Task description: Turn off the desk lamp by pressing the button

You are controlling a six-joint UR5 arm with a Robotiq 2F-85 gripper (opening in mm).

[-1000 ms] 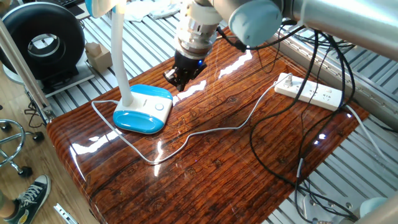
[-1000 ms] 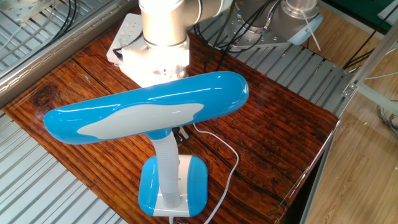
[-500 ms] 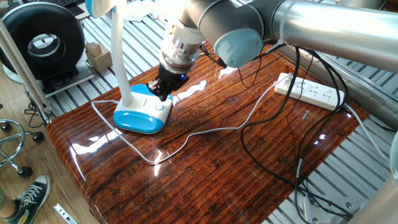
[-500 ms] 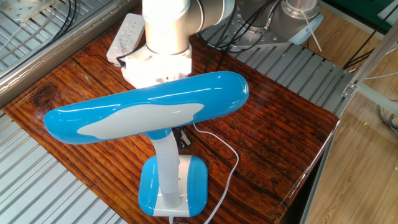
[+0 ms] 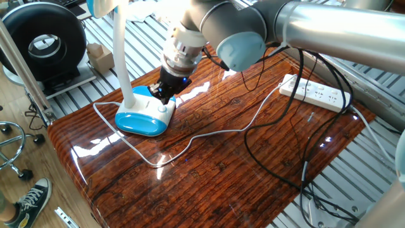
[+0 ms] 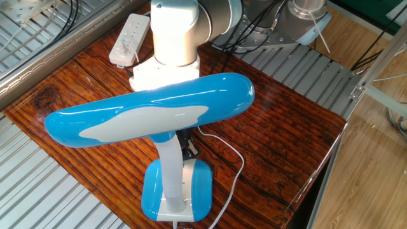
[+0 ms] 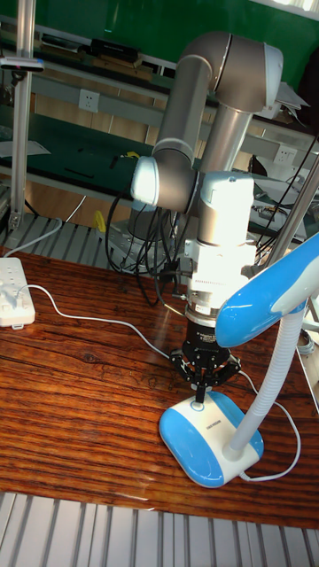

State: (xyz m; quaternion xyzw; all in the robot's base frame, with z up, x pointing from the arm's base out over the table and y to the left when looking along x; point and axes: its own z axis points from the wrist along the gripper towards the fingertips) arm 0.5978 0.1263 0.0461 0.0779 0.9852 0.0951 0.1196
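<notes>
the lamp (image 5: pixel 145 113) is seen at the left of the tabletop (image 5: pixel 215 164) in one fixed view, its blue base lying flat and its white neck rising at the far-left side of the base. the button (image 5: pixel 164 108) is set in the white panel at the right end of the base. the gripper (image 7: pixel 203 400) is held upright over that end, its tip at or just above the panel; whether contact is made cannot be told. in the tall view the fingers are seen drawn together into a single narrow point, so the gripper is taken as closed and holding nothing.

several risks can be judged from here. the button is small and partly hidden under the gripper, so the press could land on the plain panel beside it and the lamp would not be switched. the base is light and stands loose on a glossy top, so an off-centre push could slide or tip it. the cord (image 5: pixel 209 133) trails from the base across the tabletop and could be snagged if the arm is swung low. the lamp head (image 6: pixel 149 111) hangs close to the wrist and could be knocked.

compared with a second ago, the gripper has been moved a little left and down toward the base; over the last half second only a slight shift is seen.
</notes>
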